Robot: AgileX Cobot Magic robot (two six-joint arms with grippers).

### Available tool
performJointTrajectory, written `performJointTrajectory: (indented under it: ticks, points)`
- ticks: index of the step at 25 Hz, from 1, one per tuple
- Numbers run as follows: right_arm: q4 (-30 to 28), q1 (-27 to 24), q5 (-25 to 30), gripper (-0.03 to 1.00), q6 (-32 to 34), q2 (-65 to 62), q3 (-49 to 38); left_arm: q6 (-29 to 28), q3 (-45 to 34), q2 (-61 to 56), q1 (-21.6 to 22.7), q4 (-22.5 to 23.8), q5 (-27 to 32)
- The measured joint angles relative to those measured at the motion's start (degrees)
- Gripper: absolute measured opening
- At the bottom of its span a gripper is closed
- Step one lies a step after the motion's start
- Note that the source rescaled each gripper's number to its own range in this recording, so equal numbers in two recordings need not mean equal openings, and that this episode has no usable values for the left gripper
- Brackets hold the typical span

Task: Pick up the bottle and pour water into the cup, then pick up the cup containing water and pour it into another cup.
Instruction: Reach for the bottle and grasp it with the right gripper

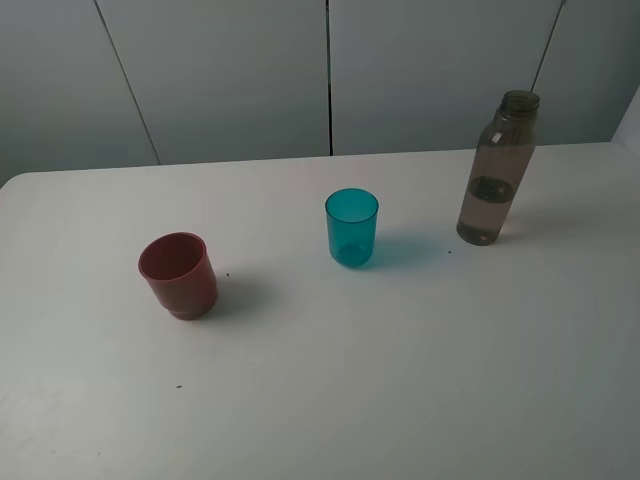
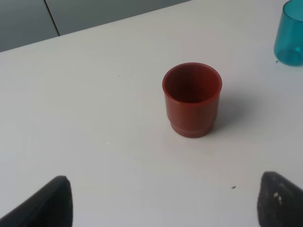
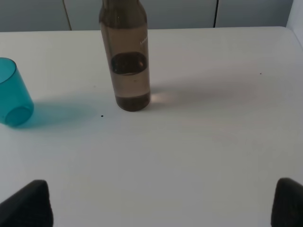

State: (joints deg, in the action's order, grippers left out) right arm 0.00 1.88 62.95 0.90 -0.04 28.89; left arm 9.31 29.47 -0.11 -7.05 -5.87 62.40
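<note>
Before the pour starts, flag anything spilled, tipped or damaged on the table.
Nothing stands out. The bottle stands upright, uncapped and partly filled; the teal cup and red cup stand upright, apart, on the table. No spill visible.

Soft, even, slightly dim light from the left: the squat opaque dull-red cup (image 1: 178,275), teal translucent tumbler (image 1: 351,227) and tall smoky translucent bottle (image 1: 497,170) cast faint shadows rightward on the white table (image 1: 400,380); pictures mildly grainy.
</note>
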Motion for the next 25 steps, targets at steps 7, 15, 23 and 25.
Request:
performJointTrajectory:
  ticks: [7, 15, 23, 25]
  points:
    - [1.30, 0.35, 0.47, 1.00, -0.10, 5.67, 0.95, 0.00, 0.00, 0.00, 0.00, 0.00, 0.00]
    - [2.46, 0.35, -11.19, 1.00, -0.22, 30.51, 12.64, 0.00, 0.00, 0.00, 0.00, 0.00, 0.00]
    - [7.24, 2.88, -34.26, 1.00, 8.25, 49.64, 12.99, 0.00, 0.00, 0.00, 0.00, 0.00, 0.00]
    - [6.66, 5.87, -41.03, 1.00, 10.27, 51.92, 9.61, 0.00, 0.00, 0.00, 0.00, 0.00, 0.00]
